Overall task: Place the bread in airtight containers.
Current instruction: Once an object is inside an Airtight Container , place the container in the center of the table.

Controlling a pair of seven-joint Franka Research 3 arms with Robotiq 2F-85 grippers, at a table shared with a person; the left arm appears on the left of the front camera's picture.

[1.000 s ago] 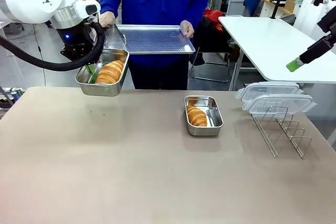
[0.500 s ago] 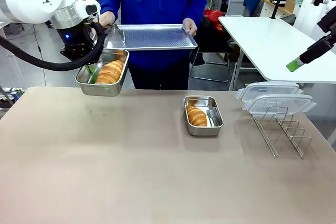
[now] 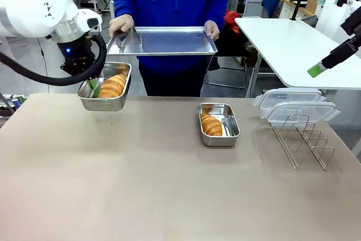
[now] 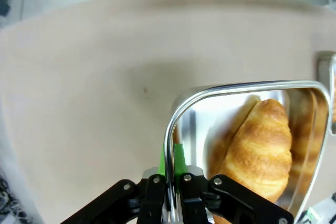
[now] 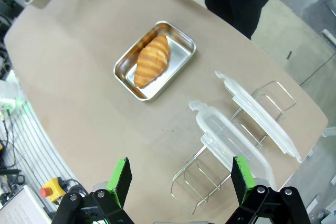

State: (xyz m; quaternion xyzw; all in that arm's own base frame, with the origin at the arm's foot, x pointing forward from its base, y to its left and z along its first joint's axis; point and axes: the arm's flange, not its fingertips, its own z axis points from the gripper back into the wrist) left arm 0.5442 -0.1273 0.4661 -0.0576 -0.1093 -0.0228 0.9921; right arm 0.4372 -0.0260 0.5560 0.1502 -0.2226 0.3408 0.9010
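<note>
Both pieces of bread are in tins now, so the main job looks done. The left fingers [image 4: 179,157] are pinched tight on the rim of one tin [image 3: 101,104], one finger inside and one outside. They hold it up in the air over the far left part of the desk [image 3: 169,196]. A croissant [image 3: 113,86] lies in that tin. The other tin [image 3: 229,127] sits flat on the desk near the middle, with the other croissant [image 3: 211,125] lying along its left side. The right fingers [image 5: 122,178] are spread wide with nothing in them, high up over the right side, well away from everything. The two clear lids [image 3: 296,110] rest on a wire rack [image 3: 307,142] at the right, apart from both tins. So I think what is left is to set the lifted tin down and snap a lid on each tin. A person across the desk holds a flat metal tray [image 3: 163,42] with no bread on it.
</note>
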